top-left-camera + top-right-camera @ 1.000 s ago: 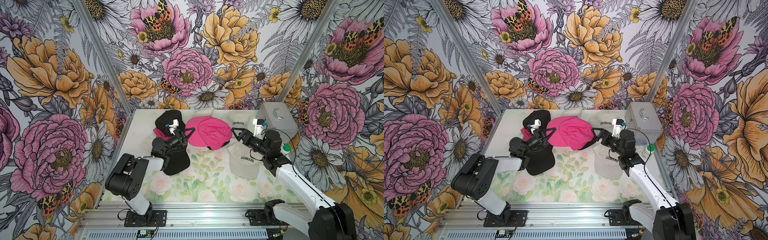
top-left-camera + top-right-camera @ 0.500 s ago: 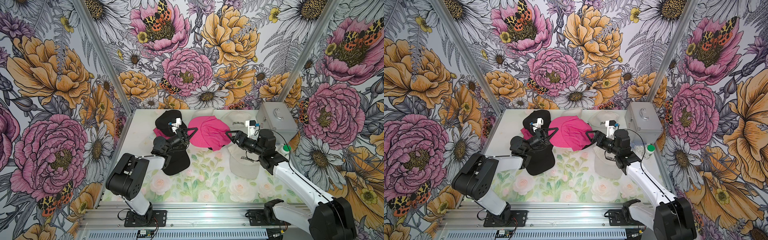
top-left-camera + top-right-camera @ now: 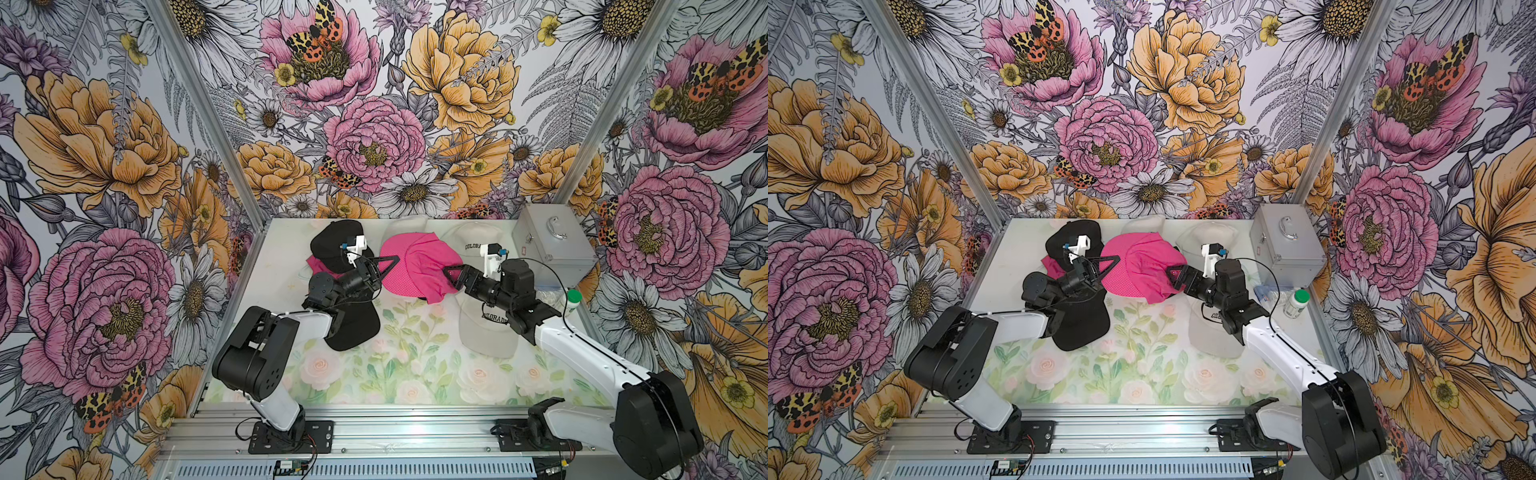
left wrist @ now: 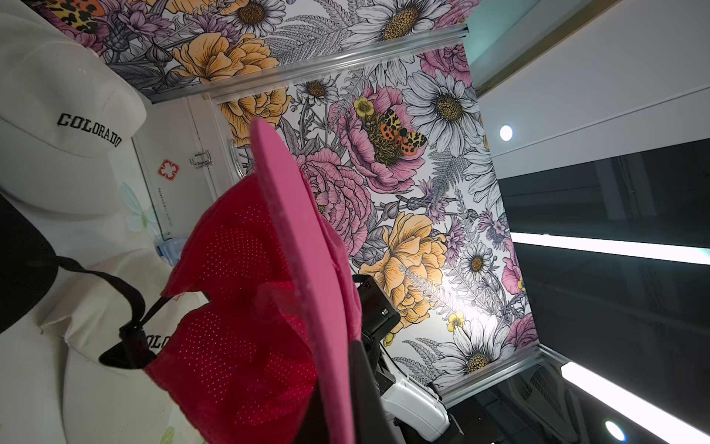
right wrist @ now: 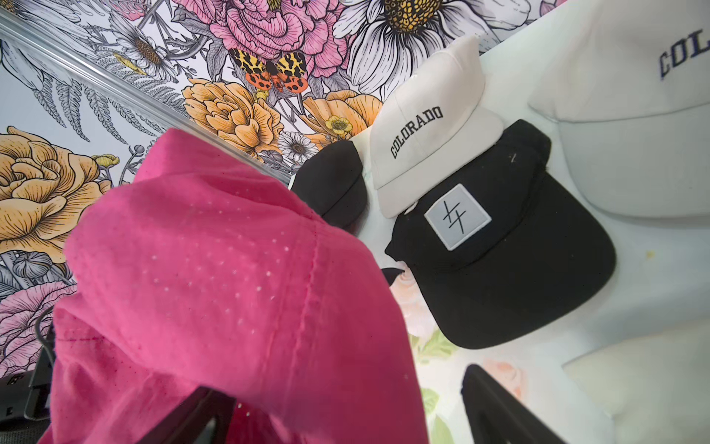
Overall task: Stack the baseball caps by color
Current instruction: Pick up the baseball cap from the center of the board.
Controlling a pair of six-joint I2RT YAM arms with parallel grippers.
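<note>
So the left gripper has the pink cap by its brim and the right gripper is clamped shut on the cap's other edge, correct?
No: the left gripper does have the pink cap by its brim, but the right gripper is open at the cap's other edge. The right wrist view shows its fingers spread wide.

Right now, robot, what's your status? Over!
Left pincer shut on pink cap brim. Right pincer open at its crown. Other pink cap pinned under a black cap. Over.
</note>
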